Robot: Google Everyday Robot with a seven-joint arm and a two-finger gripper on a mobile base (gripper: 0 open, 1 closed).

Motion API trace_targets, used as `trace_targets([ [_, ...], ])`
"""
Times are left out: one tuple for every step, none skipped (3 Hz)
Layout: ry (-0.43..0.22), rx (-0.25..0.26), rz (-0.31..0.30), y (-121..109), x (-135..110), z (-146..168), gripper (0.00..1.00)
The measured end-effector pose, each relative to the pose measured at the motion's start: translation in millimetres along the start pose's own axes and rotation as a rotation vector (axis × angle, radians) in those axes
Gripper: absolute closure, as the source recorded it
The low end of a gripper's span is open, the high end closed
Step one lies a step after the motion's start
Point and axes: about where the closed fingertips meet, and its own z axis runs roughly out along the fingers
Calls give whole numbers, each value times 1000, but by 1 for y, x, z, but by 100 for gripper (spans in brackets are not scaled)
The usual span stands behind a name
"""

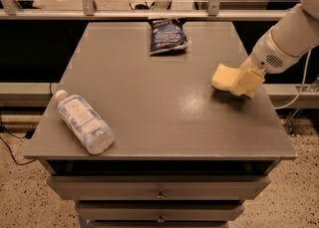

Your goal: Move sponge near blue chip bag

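One tool (247, 83) clamped on sponge (223, 76), right side of table (149, 112), blue chip bag (168, 36) lettering unreadable

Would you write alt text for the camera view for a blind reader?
The robot's hand holds the yellow sponge just above the grey table, at right; a blue chip bag lies at the back, a plastic bottle front left.

gripper (245, 83) right edge | open tabletop (164, 87) to blue chip bag (168, 36) | bottle (83, 121) far-left

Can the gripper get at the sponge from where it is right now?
Yes: the gripper already holds the sponge; the bottle and blue chip bag lie well away.
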Motion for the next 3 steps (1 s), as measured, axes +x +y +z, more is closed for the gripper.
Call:
trace_targets([
  [-10,59,-21,-23,-18,-19,100],
  [-10,59,-21,-23,-18,-19,100],
  [-37,76,-20,-27,-25,-19,100],
])
